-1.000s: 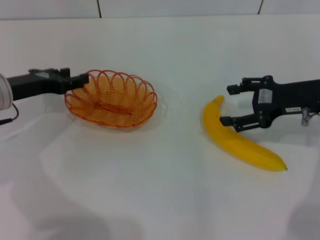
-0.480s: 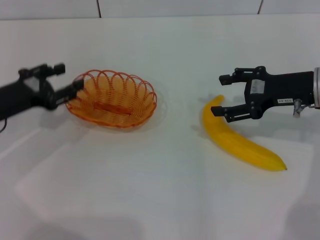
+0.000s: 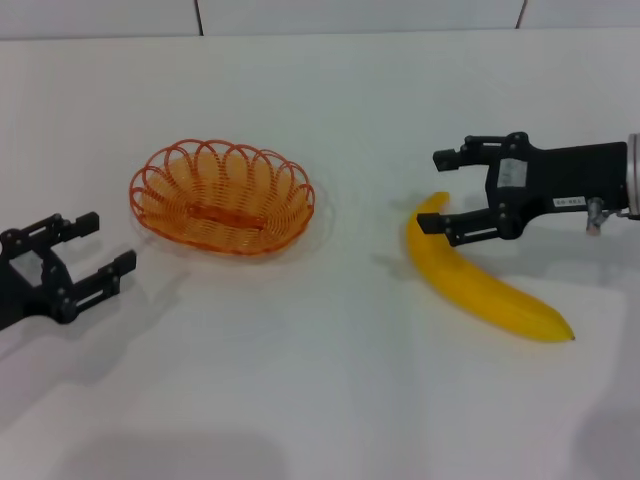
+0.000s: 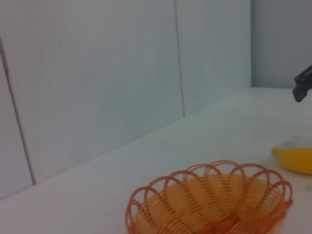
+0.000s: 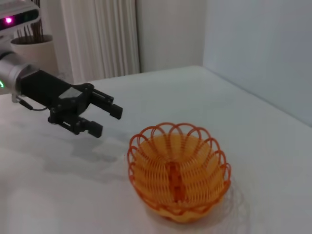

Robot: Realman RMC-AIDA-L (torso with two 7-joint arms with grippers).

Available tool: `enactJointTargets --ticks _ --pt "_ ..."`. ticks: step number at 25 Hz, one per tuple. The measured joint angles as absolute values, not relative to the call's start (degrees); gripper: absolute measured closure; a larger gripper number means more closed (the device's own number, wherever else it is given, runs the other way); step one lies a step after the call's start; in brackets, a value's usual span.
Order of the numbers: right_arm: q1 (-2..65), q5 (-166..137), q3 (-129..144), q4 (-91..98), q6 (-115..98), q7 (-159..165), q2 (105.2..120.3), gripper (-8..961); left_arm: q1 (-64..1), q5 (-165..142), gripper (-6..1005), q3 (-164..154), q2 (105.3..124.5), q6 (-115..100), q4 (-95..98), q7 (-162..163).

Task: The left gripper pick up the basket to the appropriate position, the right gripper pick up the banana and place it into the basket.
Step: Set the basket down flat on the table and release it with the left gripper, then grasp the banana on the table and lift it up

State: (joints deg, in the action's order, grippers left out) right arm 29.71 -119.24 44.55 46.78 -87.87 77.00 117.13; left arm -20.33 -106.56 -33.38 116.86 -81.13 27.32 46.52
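The orange wire basket (image 3: 222, 198) stands on the white table, left of middle. My left gripper (image 3: 108, 243) is open and empty at the front left, apart from the basket. It also shows in the right wrist view (image 5: 108, 122), beside the basket (image 5: 178, 178). The yellow banana (image 3: 480, 280) lies on the table at the right. My right gripper (image 3: 436, 192) is open, with its fingers well above the banana's far end, not closed on it. The left wrist view shows the basket (image 4: 209, 204) and part of the banana (image 4: 297, 158).
The white table (image 3: 320, 380) runs back to a white panelled wall (image 3: 320, 15). A finger of the right gripper (image 4: 303, 83) shows far off in the left wrist view.
My left gripper has pulled back from the basket's left rim toward the front left, empty. The basket has stayed put. My right gripper has shifted slightly left over the banana's far end.
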Motion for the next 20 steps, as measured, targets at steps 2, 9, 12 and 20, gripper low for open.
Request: enactJointTargets --ticks 2,9,12,20 --pt "27.43 -119.11 48.08 53.82 -89.27 82.17 117.43 74 -19.96 -106.46 339 -33.15 116.78 -81.67 27.40 46.34" --pt "14.49 -119.47 69.92 84.47 -84.55 104.87 117.58 74 -19.75 -106.36 339 -32.95 116.70 -80.72 27.16 45.85" --pt "12.02 -125.33 76.75 92.27 -82.91 114.16 117.47 74 -19.60 -106.47 340 -32.96 116.74 -79.98 27.07 45.75" --pt "14.60 -137.42 83.46 91.80 -82.85 125.54 117.28 75 -19.53 -106.31 342 -32.96 116.81 -79.69 26.70 45.07"
